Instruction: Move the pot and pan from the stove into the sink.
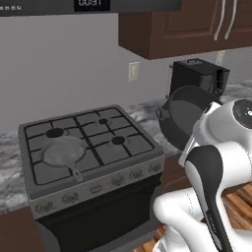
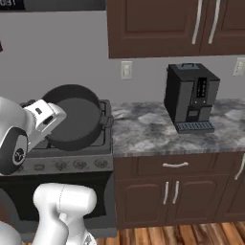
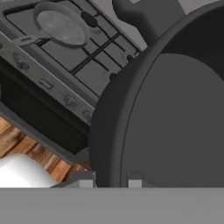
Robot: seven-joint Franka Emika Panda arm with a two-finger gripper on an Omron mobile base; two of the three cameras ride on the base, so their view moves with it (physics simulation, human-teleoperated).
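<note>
Pot (image 2: 74, 117), deep round dark grey with straight sides and small side handles, is lifted off the grey steel gas stove (image 1: 98, 184) and tipped on its side, open mouth facing the base cameras, hanging over the stove's right edge near the marbled grey countertop (image 2: 153, 129). Two-finger gripper (image 3: 110, 180) is clamped on the pot's rim: in the hand view one light-grey fingertip sits outside the wall, one inside, nearly together on the thin wall. Shallow round light-grey pan (image 1: 64, 152) with long thin handle sits on the front-left burner, handle pointing toward the knob row, untouched. Black boxy coffee machine (image 2: 191, 98) stands on the countertop to the right, well apart from the pot. Judgement: pot looks rigid and fairly heavy, smooth metal, so a rim pinch lets it swing and tilt, as it does here; slip risk if moved fast. Pan is likely lighter; best taken by the handle near the bowl.
</note>
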